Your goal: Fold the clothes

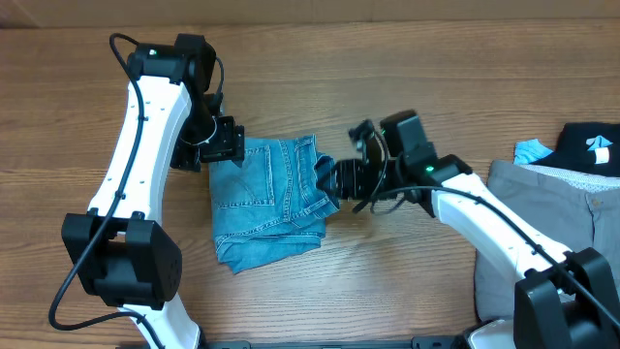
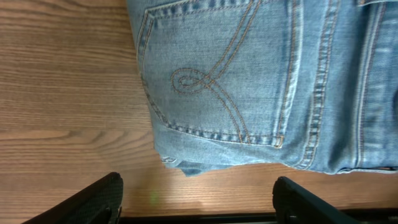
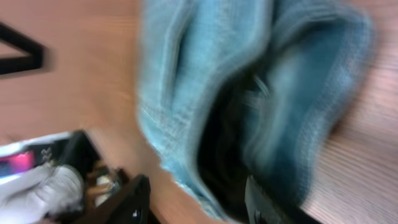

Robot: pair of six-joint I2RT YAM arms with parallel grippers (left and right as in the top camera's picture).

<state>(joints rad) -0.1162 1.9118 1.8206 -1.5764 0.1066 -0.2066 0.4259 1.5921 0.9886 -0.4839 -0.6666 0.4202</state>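
The light-blue denim jeans (image 1: 271, 199) lie folded into a compact bundle at the middle of the table. A back pocket with looped orange stitching shows in the left wrist view (image 2: 217, 81). My left gripper (image 1: 225, 145) is open and empty at the bundle's far-left corner, with bare wood between its fingers (image 2: 199, 193). My right gripper (image 1: 334, 179) is at the bundle's right edge. In the blurred right wrist view its fingers (image 3: 199, 193) are apart, with a thick denim fold (image 3: 205, 93) reaching between them.
Grey trousers (image 1: 552, 213) lie at the right edge of the table. A black top (image 1: 591, 145) and a small light-blue item (image 1: 531, 150) lie behind them. Bare wooden table (image 1: 387, 281) surrounds the jeans.
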